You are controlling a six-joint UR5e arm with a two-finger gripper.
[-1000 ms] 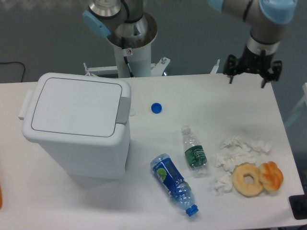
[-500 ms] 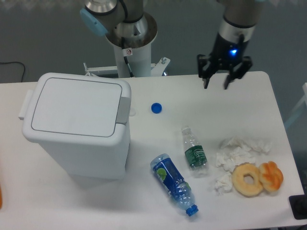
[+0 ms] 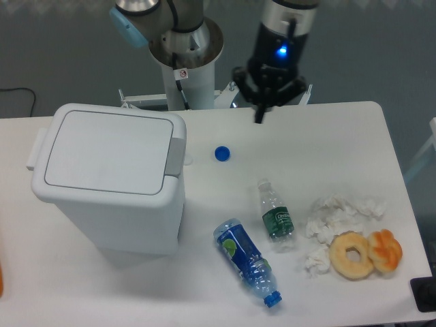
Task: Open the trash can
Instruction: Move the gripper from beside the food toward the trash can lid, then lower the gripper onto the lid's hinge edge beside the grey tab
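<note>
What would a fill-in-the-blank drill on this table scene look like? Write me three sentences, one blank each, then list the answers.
1. The lid of the trash can is ____.
2. The loose bottle cap lying between the trash can and the gripper is ____ in colour.
3. The bottle with the green label has ____ cap on it.

Missing words: closed; blue; no
</note>
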